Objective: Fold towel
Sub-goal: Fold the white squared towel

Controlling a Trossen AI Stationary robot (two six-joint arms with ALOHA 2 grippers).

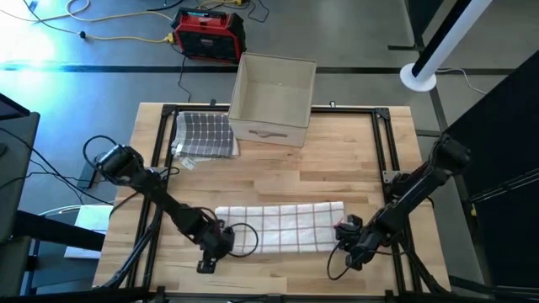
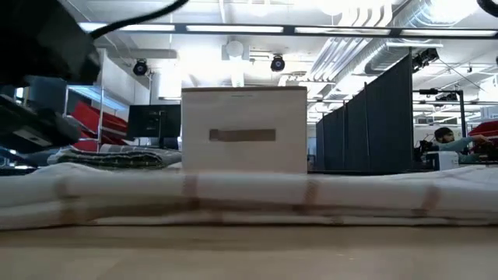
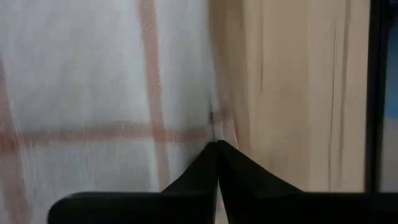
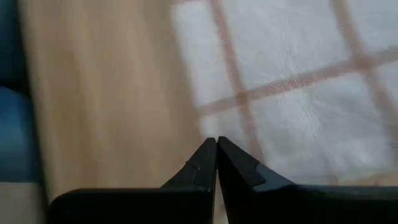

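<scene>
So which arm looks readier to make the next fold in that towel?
Neither clearly: the left gripper sits at one end of the checked towel, the right gripper at the other, both with fingers shut at its edge. Probably they lift together.

Towel [image 1: 282, 227] lies flat across the near middle of the table [image 1: 337, 181]. Left gripper [image 1: 221, 239] sits at its left end, right gripper [image 1: 346, 231] at its right end. Box [image 1: 271, 98] stands at the far edge, with a folded cloth [image 1: 205, 134] just left of it.
</scene>
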